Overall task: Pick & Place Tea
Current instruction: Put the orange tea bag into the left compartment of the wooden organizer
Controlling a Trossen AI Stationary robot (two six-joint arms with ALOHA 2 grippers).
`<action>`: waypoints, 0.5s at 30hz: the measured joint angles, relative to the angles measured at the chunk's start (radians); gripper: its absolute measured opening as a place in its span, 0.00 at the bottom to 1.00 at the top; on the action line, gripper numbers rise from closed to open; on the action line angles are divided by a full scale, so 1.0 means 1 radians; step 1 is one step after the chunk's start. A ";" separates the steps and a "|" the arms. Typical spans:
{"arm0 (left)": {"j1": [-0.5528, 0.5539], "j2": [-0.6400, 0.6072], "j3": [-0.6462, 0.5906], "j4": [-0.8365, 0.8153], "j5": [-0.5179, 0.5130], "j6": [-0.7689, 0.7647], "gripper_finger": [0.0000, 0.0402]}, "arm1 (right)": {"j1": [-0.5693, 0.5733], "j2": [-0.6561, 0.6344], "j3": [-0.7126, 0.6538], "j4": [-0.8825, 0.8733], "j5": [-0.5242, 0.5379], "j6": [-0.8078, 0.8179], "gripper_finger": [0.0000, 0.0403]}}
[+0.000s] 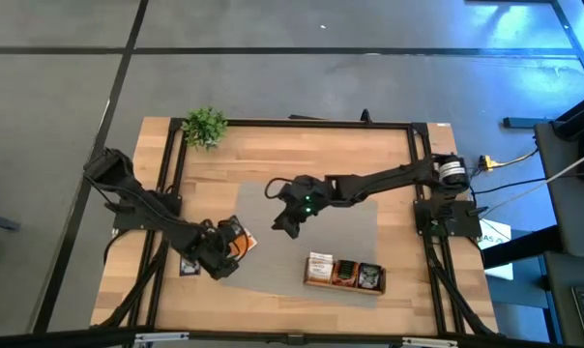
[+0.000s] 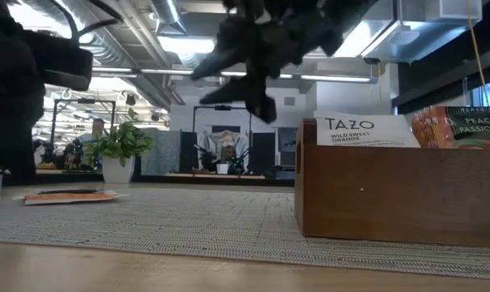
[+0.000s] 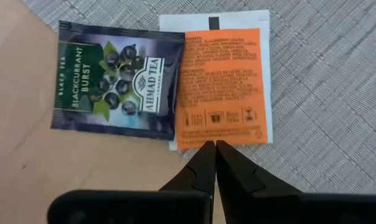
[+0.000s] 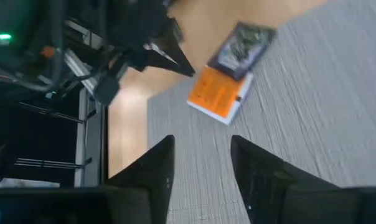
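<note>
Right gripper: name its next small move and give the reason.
Probably carry on toward the orange sachet and come down over it. The right gripper hangs open and empty above the grey mat, and the sachet lies flat there beside a blackcurrant sachet, with the left gripper shut close by.

left gripper (image 3: 215,144) closed, right gripper (image 4: 200,149) parted

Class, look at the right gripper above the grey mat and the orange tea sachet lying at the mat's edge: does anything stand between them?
Nothing visible does. The right gripper, jaws open and empty, looks across bare grey mat to the orange sachet. The shut left gripper hovers at the sachet's far side, not in between.
</note>
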 joint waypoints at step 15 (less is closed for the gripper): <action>0.020 0.080 0.003 0.039 0.010 0.000 0.03 | -0.009 0.131 0.001 0.130 -0.060 0.114 0.57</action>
